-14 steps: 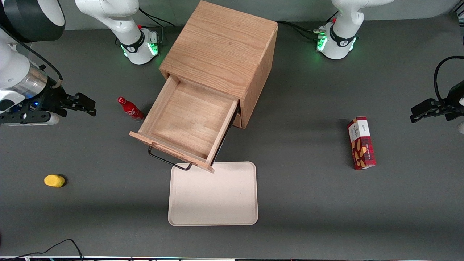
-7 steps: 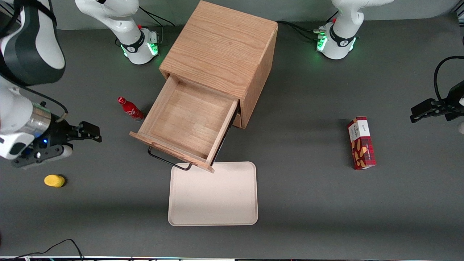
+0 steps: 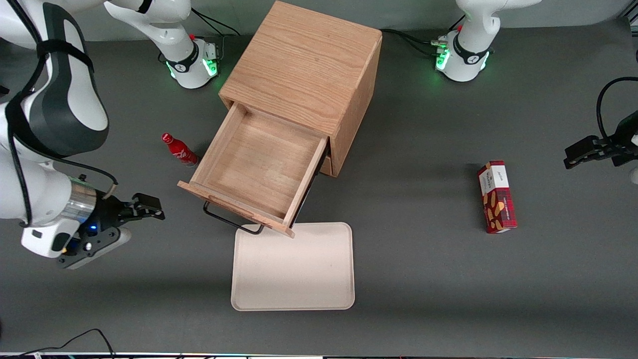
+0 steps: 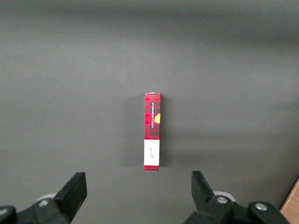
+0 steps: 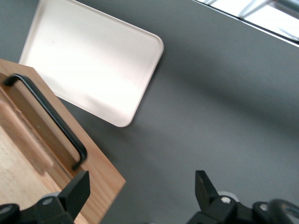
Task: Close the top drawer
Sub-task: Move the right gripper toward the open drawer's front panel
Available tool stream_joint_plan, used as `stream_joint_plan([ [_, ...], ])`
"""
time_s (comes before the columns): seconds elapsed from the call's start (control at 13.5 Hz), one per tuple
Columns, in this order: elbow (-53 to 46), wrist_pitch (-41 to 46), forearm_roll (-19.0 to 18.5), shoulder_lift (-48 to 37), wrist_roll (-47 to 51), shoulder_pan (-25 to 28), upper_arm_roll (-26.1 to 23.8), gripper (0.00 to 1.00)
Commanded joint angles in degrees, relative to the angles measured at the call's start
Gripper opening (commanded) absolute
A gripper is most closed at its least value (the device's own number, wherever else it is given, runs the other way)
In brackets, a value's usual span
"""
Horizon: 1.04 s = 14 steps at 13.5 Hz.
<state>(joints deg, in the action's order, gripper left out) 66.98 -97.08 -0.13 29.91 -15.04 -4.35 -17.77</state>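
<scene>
The light oak cabinet (image 3: 304,65) stands mid-table with its top drawer (image 3: 259,169) pulled far out and empty. The drawer's thin black wire handle (image 3: 232,219) faces the front camera and hangs over a tray's edge. My right gripper (image 3: 155,209) is open and empty. It hovers beside the drawer's front corner, apart from it, toward the working arm's end of the table. In the right wrist view the gripper (image 5: 140,191) has its jaws wide apart, with the drawer front (image 5: 100,179) and handle (image 5: 46,116) close by one finger. The lower drawer is mostly hidden under the top one.
A cream tray (image 3: 293,267) lies in front of the drawer, nearer the camera; it also shows in the right wrist view (image 5: 93,60). A red bottle (image 3: 179,149) lies beside the drawer's side. A red snack box (image 3: 497,196) lies toward the parked arm's end, also in the left wrist view (image 4: 152,132).
My right gripper has moved nearer the front camera and closer to the drawer's front corner. The arm now covers the yellow object. The drawer has not moved.
</scene>
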Motion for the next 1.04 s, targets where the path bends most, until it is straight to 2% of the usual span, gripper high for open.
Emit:
stream_joint_plan([
  [0.0, -6.2, 1.0, 0.0, 5.6, -7.7, -0.4, -2.4, 1.00],
  [0.52, -7.1, 0.8, 0.0, 11.0, -16.2, -0.3, -7.4, 1.00],
  [0.96, -7.0, 0.7, 0.0, 12.1, -16.5, 0.3, -9.2, 1.00],
])
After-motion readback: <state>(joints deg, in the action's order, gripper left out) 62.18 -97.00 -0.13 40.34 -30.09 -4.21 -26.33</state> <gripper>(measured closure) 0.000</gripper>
